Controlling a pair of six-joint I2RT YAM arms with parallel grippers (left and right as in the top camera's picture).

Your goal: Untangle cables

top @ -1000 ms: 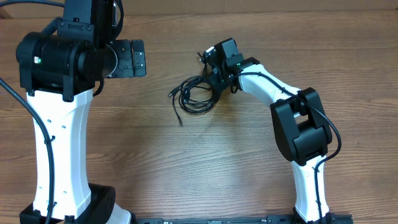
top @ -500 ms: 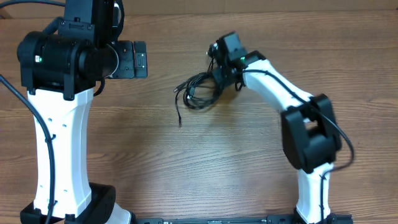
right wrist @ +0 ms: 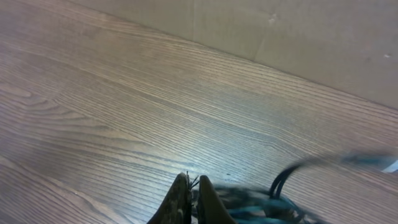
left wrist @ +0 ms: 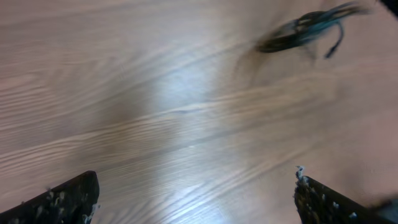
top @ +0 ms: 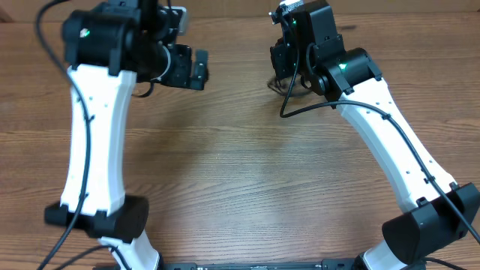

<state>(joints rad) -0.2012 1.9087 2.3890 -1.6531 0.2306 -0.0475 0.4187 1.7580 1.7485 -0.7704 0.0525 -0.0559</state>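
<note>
The cables are a blurred bundle of thin black cords hanging beside my right gripper, whose fingers are shut on strands of them. In the overhead view my right gripper is raised high at the back centre, and cable strands dangle under it. In the left wrist view the bundle shows as a dark blur at the upper right, above the wood. My left gripper is open and empty, its fingers wide apart; in the overhead view it is raised at the back left, apart from the cables.
The wooden table fills the view. A plain wall or board stands along the table's far edge. The two white arm bases stand at the front left and front right.
My right gripper has risen and moved toward the back with the cable tangle, lifting it off the table. My left arm has come down a little and swung to the right.
</note>
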